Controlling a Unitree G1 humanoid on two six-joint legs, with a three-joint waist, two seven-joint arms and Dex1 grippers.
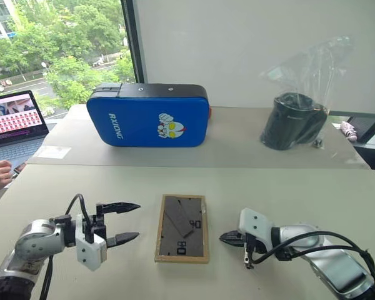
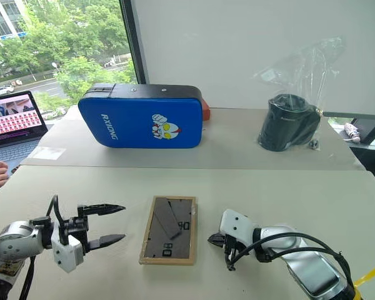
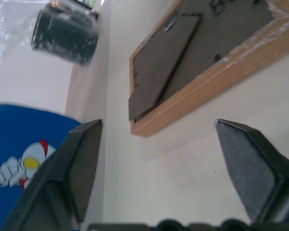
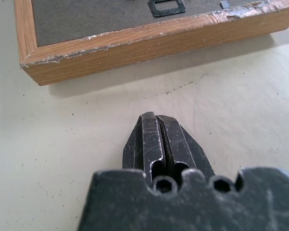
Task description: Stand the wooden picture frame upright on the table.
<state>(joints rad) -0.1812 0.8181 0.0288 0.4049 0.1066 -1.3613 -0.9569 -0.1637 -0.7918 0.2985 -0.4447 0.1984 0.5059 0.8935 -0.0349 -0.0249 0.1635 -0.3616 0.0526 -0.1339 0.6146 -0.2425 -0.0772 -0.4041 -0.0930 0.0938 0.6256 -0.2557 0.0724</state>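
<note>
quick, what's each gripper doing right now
Left gripper: open, holding nothing, beside the frame.
Right gripper: shut, holding nothing.

Silver-grey metal forearms, white wrist housings, looped black cables, left claw (image 1: 124, 222) and right claw (image 1: 227, 237) with tapered, scuffed black fingers (image 3: 245, 163)

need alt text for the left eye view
A wooden picture frame lies back-up on the beige table between an open left claw and a shut right claw, neither touching it. A blue padded case stands behind.
</note>
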